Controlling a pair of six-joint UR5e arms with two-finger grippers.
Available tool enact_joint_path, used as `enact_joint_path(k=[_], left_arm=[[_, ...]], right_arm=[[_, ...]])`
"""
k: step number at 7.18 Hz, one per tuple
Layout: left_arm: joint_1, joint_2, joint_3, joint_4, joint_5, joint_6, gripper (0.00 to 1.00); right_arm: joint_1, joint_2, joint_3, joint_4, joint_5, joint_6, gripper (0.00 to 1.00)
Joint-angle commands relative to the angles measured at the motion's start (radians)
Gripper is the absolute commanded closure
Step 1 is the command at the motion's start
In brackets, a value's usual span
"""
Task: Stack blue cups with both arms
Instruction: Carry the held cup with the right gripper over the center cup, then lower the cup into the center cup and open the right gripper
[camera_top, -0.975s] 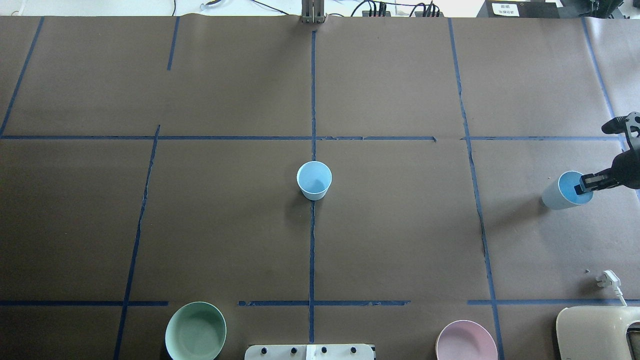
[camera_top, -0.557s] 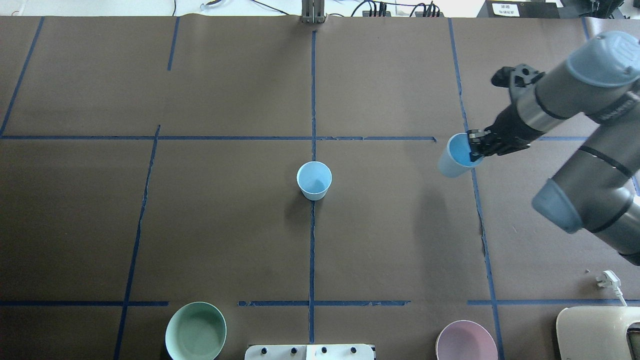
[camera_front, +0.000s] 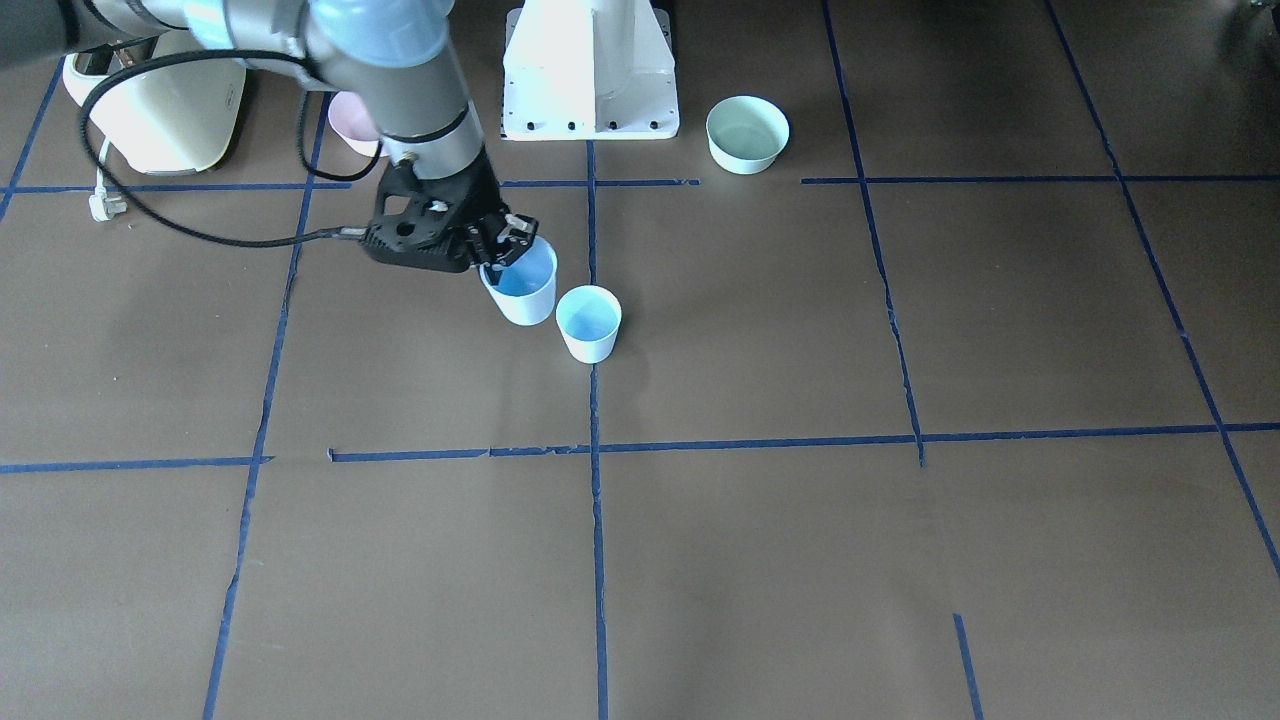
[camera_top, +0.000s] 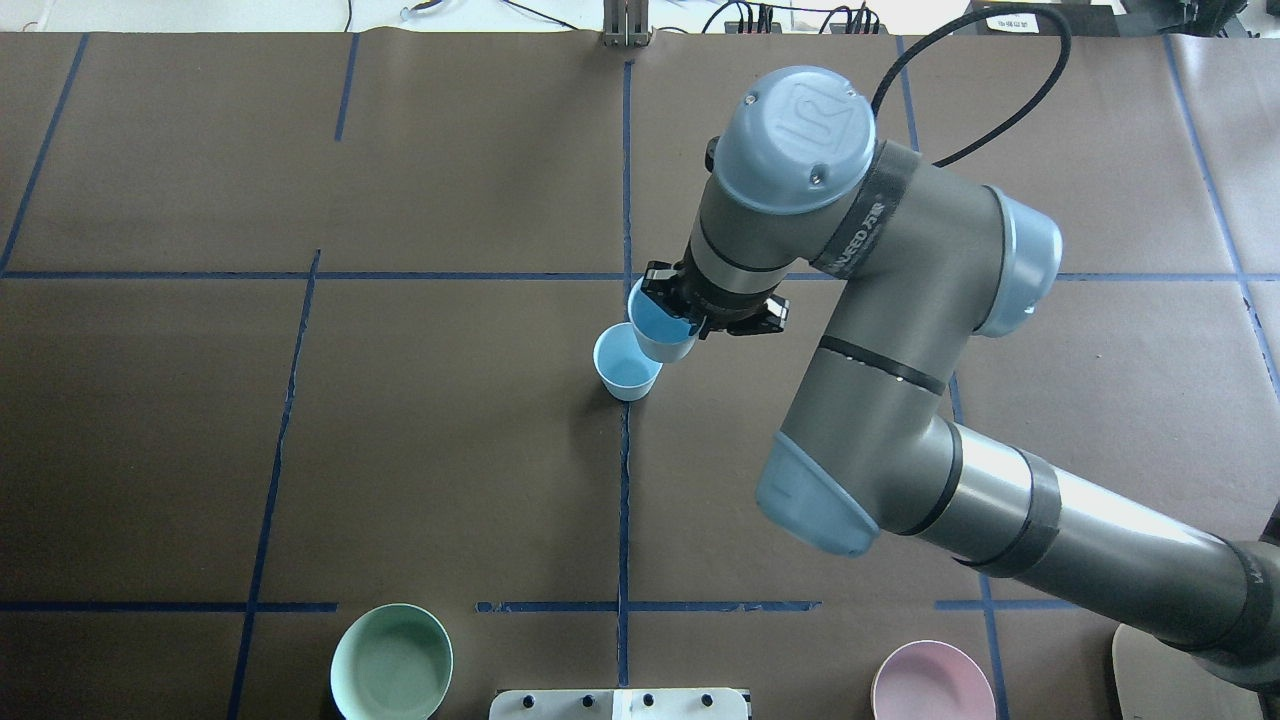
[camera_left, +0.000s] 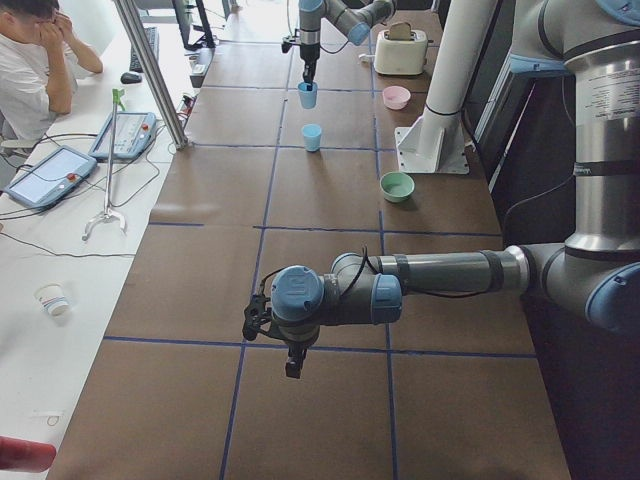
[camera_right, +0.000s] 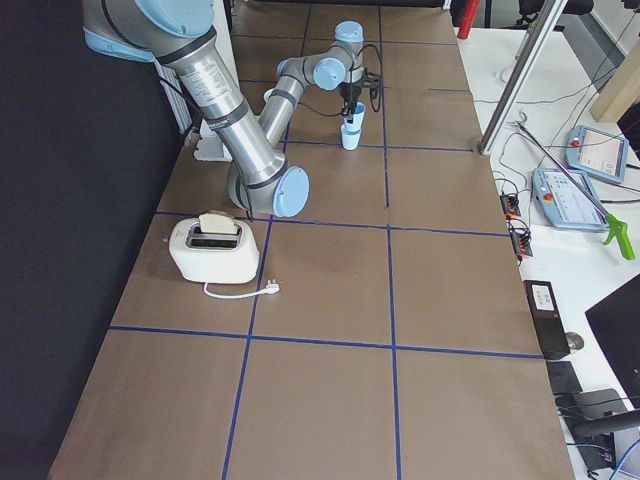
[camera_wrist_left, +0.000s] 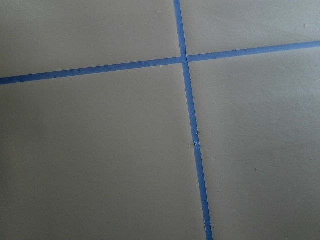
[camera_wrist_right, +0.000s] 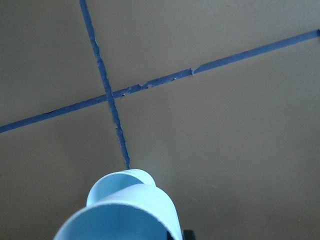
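The right arm (camera_top: 880, 330) reaches from the table's right end to its middle. The right gripper (camera_front: 500, 262) is pinched on the rim of one cup (camera_top: 658, 322), with one finger (camera_front: 497, 270) down inside the blue interior and the other outside the wall, so the jaws are narrow on the cup's wall. This held cup tips slightly and appears to hang clear of the table (camera_top: 300, 450), though the gap beneath it is hard to judge. It is just beside the second cup (camera_top: 625, 368), on that cup's right. From overhead their rims overlap. In the right wrist view the second cup's rim shows just past the held one.

The second cup stands upright at the table's centre, on the long tape line (camera_top: 623, 480) that runs from the robot's edge to the far edge.

The left arm (camera_left: 440, 272) reaches out from the robot's edge, well above the table, near the left end, well apart from both cups. The left gripper (camera_left: 291, 366) points down over the table; I cannot tell how its fingers are set. Its wrist camera shows only a tape cross (camera_wrist_left: 186, 59).

A green bowl (camera_top: 391, 662) and a pink bowl (camera_top: 932, 682) sit at the robot's edge on either side of the base (camera_front: 590, 70). A toaster (camera_right: 212, 248) sits near the right corner on that edge.
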Motion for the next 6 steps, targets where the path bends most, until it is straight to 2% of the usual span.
enact_joint_path(k=[1, 2, 4, 6], left_arm=[[0.0, 0.0, 0.001, 0.0, 0.0, -0.002, 0.0], [0.0, 0.0, 0.0, 0.0, 0.0, -0.002, 0.0], [0.0, 0.0, 0.001, 0.0, -0.009, -0.002, 0.0], [0.0, 0.0, 0.001, 0.0, -0.018, 0.0, 0.0]], right_arm=[[-0.056, 0.038, -0.037, -0.006, -0.069, 0.047, 1.0], [-0.055, 0.039, -0.037, -0.005, -0.07, 0.047, 1.0], [-0.055, 0.041, -0.071, 0.074, -0.076, 0.049, 1.0], [-0.055, 0.033, -0.08, 0.08, -0.078, 0.047, 1.0]])
